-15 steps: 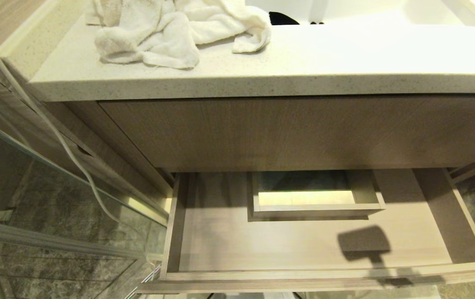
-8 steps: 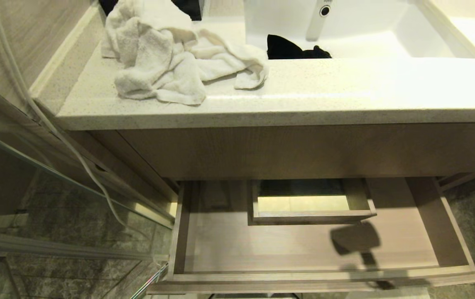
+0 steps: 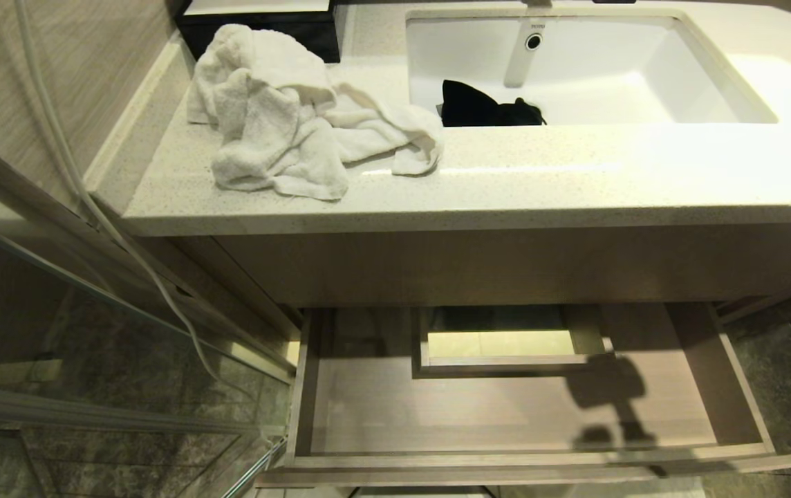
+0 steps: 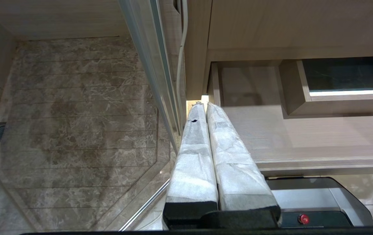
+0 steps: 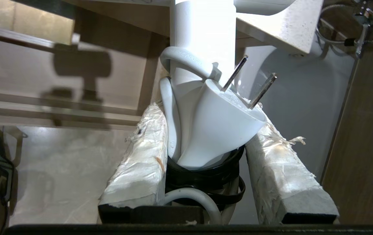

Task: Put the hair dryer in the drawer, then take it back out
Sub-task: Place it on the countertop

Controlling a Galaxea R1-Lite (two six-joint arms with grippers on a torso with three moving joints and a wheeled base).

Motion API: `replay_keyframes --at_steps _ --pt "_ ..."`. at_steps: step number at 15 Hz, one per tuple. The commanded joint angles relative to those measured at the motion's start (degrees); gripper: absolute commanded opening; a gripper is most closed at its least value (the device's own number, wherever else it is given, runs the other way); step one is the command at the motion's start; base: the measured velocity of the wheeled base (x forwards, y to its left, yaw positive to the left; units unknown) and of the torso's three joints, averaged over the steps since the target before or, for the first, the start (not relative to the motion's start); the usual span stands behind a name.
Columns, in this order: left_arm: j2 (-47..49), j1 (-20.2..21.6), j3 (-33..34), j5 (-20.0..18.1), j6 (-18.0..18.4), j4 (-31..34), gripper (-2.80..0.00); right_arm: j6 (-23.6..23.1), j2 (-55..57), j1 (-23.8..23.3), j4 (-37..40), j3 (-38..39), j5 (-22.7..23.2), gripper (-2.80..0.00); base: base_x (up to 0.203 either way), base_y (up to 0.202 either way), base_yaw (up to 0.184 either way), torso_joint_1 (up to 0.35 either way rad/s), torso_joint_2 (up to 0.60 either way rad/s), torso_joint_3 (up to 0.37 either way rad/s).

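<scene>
In the right wrist view my right gripper (image 5: 206,112) is shut on the white hair dryer (image 5: 202,39), its taped fingers (image 5: 141,153) clamping the handle end together with the coiled cord and the two-pronged plug (image 5: 222,127). The barrel is partly in view. The drawer (image 3: 506,458) stands pulled out under the vanity with nothing lying in it; only the dryer's shadow (image 3: 606,387) falls on its floor beside the boxed cut-out (image 3: 506,342). The drawer (image 5: 26,75) also shows beyond the held dryer. My left gripper (image 4: 202,106) hangs shut and parked by the drawer's (image 4: 304,137) left front corner.
A crumpled white towel (image 3: 278,117) lies on the countertop (image 3: 541,187) beside the sink (image 3: 610,69), which holds a black cloth (image 3: 478,107). A glass shower screen (image 3: 91,332) and a hanging cable (image 3: 91,207) stand to the left. My own base (image 4: 320,202) sits under the drawer front.
The head camera has moved, so the countertop and sink slid down into fuller view. The dryer's shadow has drifted up the drawer floor to the cut-out box.
</scene>
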Motion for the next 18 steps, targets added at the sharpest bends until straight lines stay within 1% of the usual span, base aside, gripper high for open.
replay_keyframes --at_steps 1,3,6,7,8,10,13,14,16,17,18 --pt "-0.1 0.0 0.0 0.0 0.0 0.0 -2.80 -0.3 9.4 -1.1 -0.2 -3.8 0.0 -2.80 0.000 0.000 0.000 0.000 0.00 0.000" --pt "-0.1 0.0 0.0 0.0 0.0 0.0 -2.80 -0.3 15.9 -1.2 -0.6 -9.1 0.0 -2.80 0.000 0.000 0.000 0.000 0.00 0.000" --pt "0.0 0.0 0.0 0.0 0.0 0.0 -2.80 -0.3 28.6 0.2 0.7 -23.6 0.1 -2.80 0.000 0.000 0.000 0.000 0.00 0.000" --pt "-0.1 0.0 0.0 0.0 0.0 0.0 -2.80 -0.3 32.0 1.1 0.2 -26.0 0.2 -2.80 0.000 0.000 0.000 0.000 0.00 0.000" --pt "0.0 0.0 0.0 0.0 0.0 0.0 -2.80 0.0 34.3 2.0 -2.2 -27.1 0.3 -2.80 0.000 0.000 0.000 0.000 0.00 0.000" --pt "-0.1 0.0 0.0 0.0 0.0 0.0 -2.80 4.8 36.9 5.6 -6.8 -27.8 1.1 -2.80 0.000 0.000 0.000 0.000 0.00 0.000" --pt "0.0 0.0 0.0 0.0 0.0 0.0 -2.80 7.9 38.8 10.1 -9.5 -27.8 1.9 -2.80 0.000 0.000 0.000 0.000 0.00 0.000" --pt "-0.1 0.0 0.0 0.0 0.0 0.0 -2.80 8.6 39.4 11.4 -10.7 -27.8 2.9 -2.80 0.000 0.000 0.000 0.000 0.00 0.000" --pt "0.0 0.0 0.0 0.0 0.0 0.0 -2.80 8.9 41.2 12.9 -12.9 -27.8 7.5 -2.80 0.000 0.000 0.000 0.000 0.00 0.000" --pt "0.0 0.0 0.0 0.0 0.0 0.0 -2.80 8.6 41.6 13.2 -14.1 -27.7 8.7 -2.80 0.000 0.000 0.000 0.000 0.00 0.000" --pt "0.0 0.0 0.0 0.0 0.0 0.0 -2.80 8.6 41.8 13.3 -14.6 -27.7 8.7 -2.80 0.000 0.000 0.000 0.000 0.00 0.000"
